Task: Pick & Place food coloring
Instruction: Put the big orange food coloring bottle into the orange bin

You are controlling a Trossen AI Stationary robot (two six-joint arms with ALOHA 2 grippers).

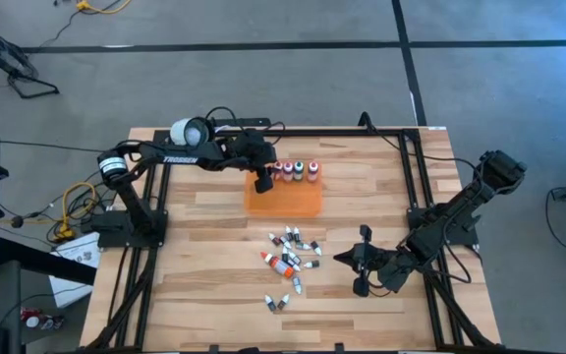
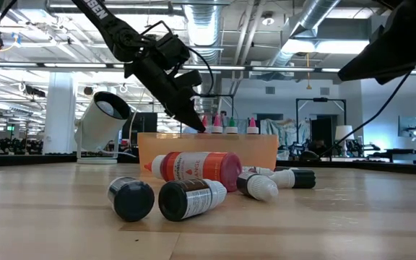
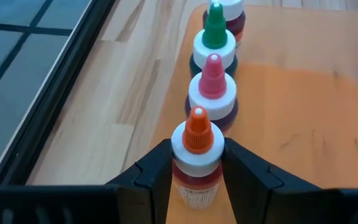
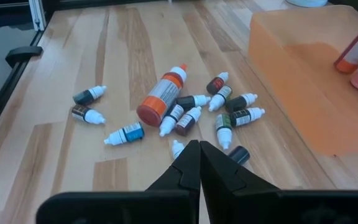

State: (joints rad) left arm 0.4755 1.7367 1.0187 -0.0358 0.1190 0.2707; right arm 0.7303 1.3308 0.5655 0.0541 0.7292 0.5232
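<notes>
Orange-capped bottle (image 3: 197, 163) pinched between the left gripper (image 3: 196, 180) fingers, upright on the orange tray (image 1: 298, 204), first in a row of bottles. Right gripper (image 4: 199, 163), pressed together, beside scattered vials (image 4: 185, 112).

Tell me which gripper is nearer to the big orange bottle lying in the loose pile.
Right. The right gripper rests shut beside the pile, a short way from the big orange bottle. The left gripper is farther off, over the orange tray, closed around an orange-tipped bottle.

Left tool (image 3: 196, 171) clamped, right tool (image 4: 199, 163) shut, idle
</notes>
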